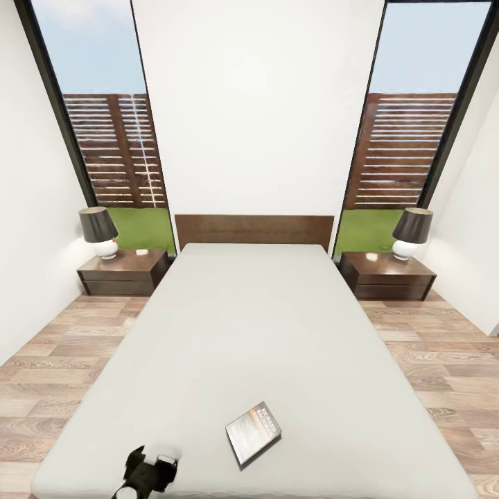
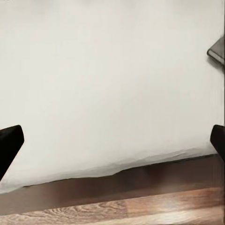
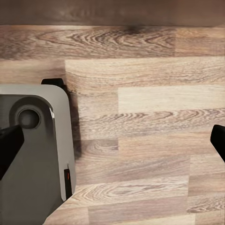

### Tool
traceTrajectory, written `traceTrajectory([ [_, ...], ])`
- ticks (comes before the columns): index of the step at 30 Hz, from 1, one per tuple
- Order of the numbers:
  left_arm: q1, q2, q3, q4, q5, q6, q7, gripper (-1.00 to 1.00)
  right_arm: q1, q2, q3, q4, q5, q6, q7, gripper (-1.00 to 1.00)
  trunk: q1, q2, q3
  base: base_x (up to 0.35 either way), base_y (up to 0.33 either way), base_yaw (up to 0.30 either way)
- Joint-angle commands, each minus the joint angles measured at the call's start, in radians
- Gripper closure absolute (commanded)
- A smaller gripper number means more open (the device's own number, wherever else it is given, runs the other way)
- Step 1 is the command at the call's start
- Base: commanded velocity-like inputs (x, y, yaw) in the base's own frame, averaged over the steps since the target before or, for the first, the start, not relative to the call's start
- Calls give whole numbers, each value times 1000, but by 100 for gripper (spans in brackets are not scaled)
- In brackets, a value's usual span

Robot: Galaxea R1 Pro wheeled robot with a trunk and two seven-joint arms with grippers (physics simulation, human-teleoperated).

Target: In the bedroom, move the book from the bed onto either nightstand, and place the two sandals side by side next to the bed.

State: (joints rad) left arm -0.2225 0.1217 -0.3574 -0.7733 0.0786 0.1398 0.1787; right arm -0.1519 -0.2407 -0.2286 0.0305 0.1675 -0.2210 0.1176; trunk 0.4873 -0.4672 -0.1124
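Two nightstands flank the bed [image 1: 256, 326] in the head view: the left nightstand [image 1: 123, 272] and the right nightstand [image 1: 386, 275], each carrying a lamp with a dark shade, the left lamp [image 1: 98, 232] and the right lamp [image 1: 412, 233]. Behind them stand tall dark-framed windows showing grass and a brown slatted fence [image 1: 116, 149], with a white wall between. A dark headboard [image 1: 254, 231] closes the far end of the pale mattress. The book [image 1: 253, 432] lies flat on the near part of the mattress, about on its middle line and turned at an angle. The left gripper [image 1: 147, 473] hovers over the near left part of the mattress, to the left of the book and apart from it. Wood-plank floor [image 1: 62, 360] runs along both sides of the bed.

From the left wrist, the dark fingertips [image 2: 9, 143] sit at opposite edges of the frame, so the jaws stand wide with nothing between them. Below lies the pale mattress, its near edge, the dark frame [image 2: 117, 187] and a strip of floor. A corner of the book [image 2: 217, 50] shows.

From the right wrist, the fingertips [image 3: 8, 145] are likewise far apart, jaws wide and empty, over plank floor. A grey part of the robot's base [image 3: 37, 159] lies beside one fingertip.
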Motion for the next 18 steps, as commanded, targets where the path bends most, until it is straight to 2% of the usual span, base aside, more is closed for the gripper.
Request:
traceTrajectory([
  [1,-1,2,-7,-5,9,7,10,-100,-2,-1,-9,3,9,-6,2,-100,1,-2,-2,0,0,0],
  [5,-61,-6,-9,-159,10,171,11,-100,-2,1,-9,3,9,-6,2,-100,1,-2,-2,0,0,0],
  [6,-61,-6,-9,-159,10,171,11,-100,-2,1,-9,3,9,-6,2,-100,1,-2,-2,0,0,0],
  [8,-100,-22,-9,-200,10,225,11,-100,-2,2,-9,3,9,-6,2,-100,1,-2,-2,0,0,0],
  [10,-140,-53,-10,-219,7,262,11,-100,-2,2,-9,3,9,-6,2,-100,1,-2,-2,0,0,0],
  [12,-181,-92,-11,-207,5,285,12,-100,-2,3,-9,3,9,-6,2,-100,1,-2,-2,0,0,0],
  [13,-181,-92,-11,-207,5,285,12,-100,-2,3,-9,3,9,-6,2,-100,1,-2,-2,0,0,0],
  [16,-257,-146,-12,-132,3,304,14,-100,-2,3,-9,3,9,-6,2,-100,1,-2,-2,0,0,0],
  [17,-257,-146,-12,-132,3,304,14,-100,-2,3,-9,3,9,-6,2,-100,1,-2,-2,0,0,0],
  [18,-287,-161,-13,-97,3,308,14,-100,-2,3,-9,3,9,-6,2,-100,1,-2,-2,0,0,0],
])
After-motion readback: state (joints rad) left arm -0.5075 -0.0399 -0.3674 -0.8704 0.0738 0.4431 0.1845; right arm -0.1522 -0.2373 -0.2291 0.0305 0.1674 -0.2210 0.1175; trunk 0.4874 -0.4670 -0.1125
